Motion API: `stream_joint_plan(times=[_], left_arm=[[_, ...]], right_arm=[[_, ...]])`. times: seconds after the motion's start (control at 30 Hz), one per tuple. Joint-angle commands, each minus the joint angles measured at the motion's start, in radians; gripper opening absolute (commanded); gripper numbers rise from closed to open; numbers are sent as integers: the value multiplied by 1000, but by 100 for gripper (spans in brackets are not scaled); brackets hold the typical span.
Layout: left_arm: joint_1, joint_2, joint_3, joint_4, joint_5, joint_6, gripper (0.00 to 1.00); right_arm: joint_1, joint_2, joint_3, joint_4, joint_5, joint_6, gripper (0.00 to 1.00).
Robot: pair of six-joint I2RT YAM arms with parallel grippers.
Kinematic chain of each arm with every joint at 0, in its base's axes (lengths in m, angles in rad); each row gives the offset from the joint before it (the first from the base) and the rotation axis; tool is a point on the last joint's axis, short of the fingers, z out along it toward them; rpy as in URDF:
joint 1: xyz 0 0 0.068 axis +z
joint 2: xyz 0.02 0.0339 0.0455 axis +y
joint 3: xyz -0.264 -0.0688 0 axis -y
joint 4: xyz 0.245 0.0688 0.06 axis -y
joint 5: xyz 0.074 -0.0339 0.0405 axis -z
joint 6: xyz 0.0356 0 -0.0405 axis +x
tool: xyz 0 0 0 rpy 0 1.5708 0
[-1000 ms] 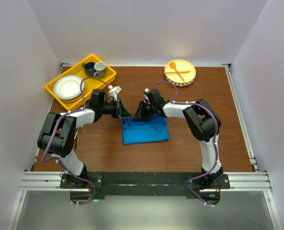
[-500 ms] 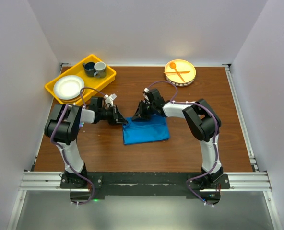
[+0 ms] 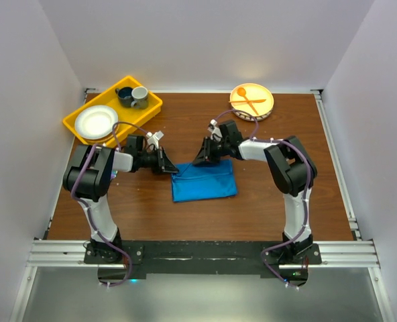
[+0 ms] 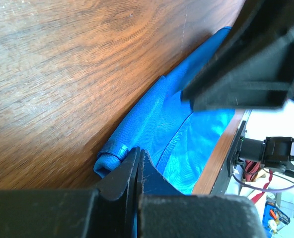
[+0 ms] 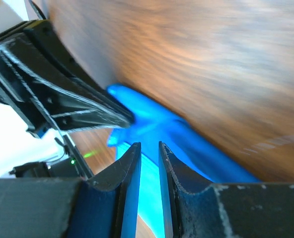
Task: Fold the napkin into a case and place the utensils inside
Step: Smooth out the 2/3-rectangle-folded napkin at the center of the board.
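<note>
One corner of the napkin [image 3: 204,182] sits pinched in the closed left pincer [image 3: 171,168]; right pincer [image 3: 202,160], slightly open, hovers at its far edge.

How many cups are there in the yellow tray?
2: a dark blue mug at the far end of the yellow tray, a grey cup right of it. None looks hidden.

Brown wooden table [image 3: 151,208] — plain white walls [image 3: 205,40] around.
</note>
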Motion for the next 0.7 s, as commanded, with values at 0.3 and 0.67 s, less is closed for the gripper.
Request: stream_joint_plan(times=[0.3, 0.67], left_arm=[[20, 69, -39, -87, -198, 99, 0], [27, 66, -39, -87, -202, 101, 0]], right_arm=[[-236, 97, -66, -87, -154, -239, 21], [-362, 40, -83, -237, -204, -435, 20]])
